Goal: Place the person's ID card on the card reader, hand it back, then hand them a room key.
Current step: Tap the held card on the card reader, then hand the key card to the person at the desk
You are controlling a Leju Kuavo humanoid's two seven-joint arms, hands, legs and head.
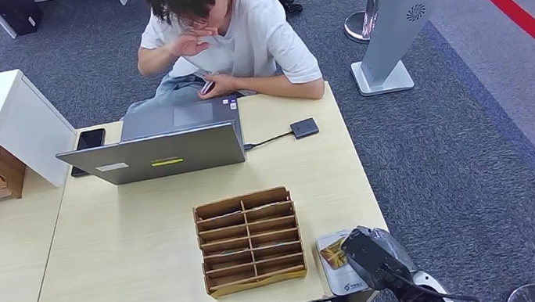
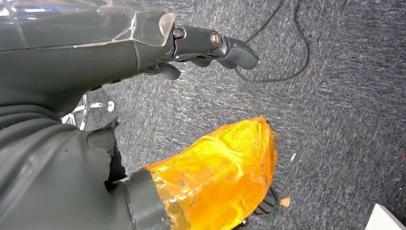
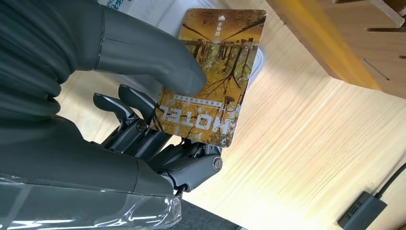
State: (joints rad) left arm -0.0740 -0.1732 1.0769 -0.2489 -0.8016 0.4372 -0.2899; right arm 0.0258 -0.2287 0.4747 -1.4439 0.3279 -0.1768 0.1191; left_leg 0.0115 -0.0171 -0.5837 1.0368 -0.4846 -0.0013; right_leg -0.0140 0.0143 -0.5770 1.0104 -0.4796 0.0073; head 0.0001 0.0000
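While the left hand (image 2: 210, 50) hangs empty, fingers nearly straight, the right hand (image 3: 158, 120) pinches a hotel key card (image 3: 213, 72) above the table (image 3: 306, 158).

- A light wooden table (image 1: 137, 256) carries everything.
- A wooden slotted organizer (image 1: 249, 240) sits near its centre.
- An open laptop (image 1: 161, 146) is at 12 o'clock, a phone (image 1: 87, 142) at 11.
- A small dark adapter (image 1: 304, 127) lies at 1 o'clock.
- A white card reader (image 1: 334, 268) rests at 4 o'clock.

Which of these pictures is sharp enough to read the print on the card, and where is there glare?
Right wrist view: sharp up close, "HOTEL" reads clearly on the card under the right hand's thumb; the wood behind is a little soft. Head view: even light, the card too small to read. Left wrist view: glare on the orange wrap and the clear cover near the left hand.
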